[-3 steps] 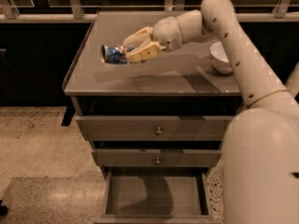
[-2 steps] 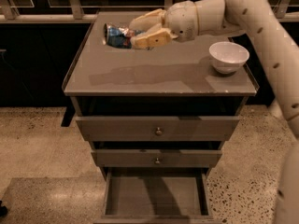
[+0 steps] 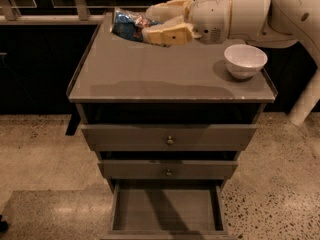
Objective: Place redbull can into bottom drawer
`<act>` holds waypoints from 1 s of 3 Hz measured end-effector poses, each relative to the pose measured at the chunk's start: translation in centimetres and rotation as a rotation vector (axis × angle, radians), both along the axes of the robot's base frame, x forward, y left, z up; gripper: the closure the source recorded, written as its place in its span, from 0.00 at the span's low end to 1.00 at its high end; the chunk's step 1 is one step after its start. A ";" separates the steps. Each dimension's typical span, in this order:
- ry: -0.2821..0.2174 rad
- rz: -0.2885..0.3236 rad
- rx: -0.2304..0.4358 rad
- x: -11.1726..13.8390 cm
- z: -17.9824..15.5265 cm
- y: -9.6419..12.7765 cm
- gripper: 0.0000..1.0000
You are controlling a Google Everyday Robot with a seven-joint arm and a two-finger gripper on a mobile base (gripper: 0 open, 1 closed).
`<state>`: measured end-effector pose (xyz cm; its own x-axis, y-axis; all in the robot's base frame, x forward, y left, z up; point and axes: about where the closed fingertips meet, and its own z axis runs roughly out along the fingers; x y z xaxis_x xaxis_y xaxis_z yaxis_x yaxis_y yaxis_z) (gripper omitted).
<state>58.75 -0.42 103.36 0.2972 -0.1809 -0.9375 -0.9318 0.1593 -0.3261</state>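
The redbull can (image 3: 127, 24) is a small blue-and-silver dented cylinder with red marks, held sideways in the air above the back left of the cabinet top. My gripper (image 3: 151, 23) reaches in from the right and its cream fingers (image 3: 167, 34) are shut on the can's right end. The bottom drawer (image 3: 167, 213) is pulled out at the foot of the cabinet, a shallow grey tray with nothing in it, well below and in front of the can.
A white bowl (image 3: 245, 60) stands on the right of the grey cabinet top (image 3: 165, 79). Two upper drawers with small round knobs (image 3: 170, 140) are slightly ajar. A dark railing runs behind the cabinet. Speckled floor lies around it.
My gripper has lifted the can higher off the cabinet top. My arm has shifted, so the bowl now shows fully.
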 end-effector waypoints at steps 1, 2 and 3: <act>0.001 0.000 0.000 0.0 -0.1 0.0 1.00; -0.016 -0.037 0.009 -1.2 -0.7 -0.2 1.00; -0.080 -0.100 0.095 -4.4 0.3 0.5 1.00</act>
<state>54.39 0.04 103.61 0.3569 -0.1250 -0.9257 -0.8811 0.2842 -0.3781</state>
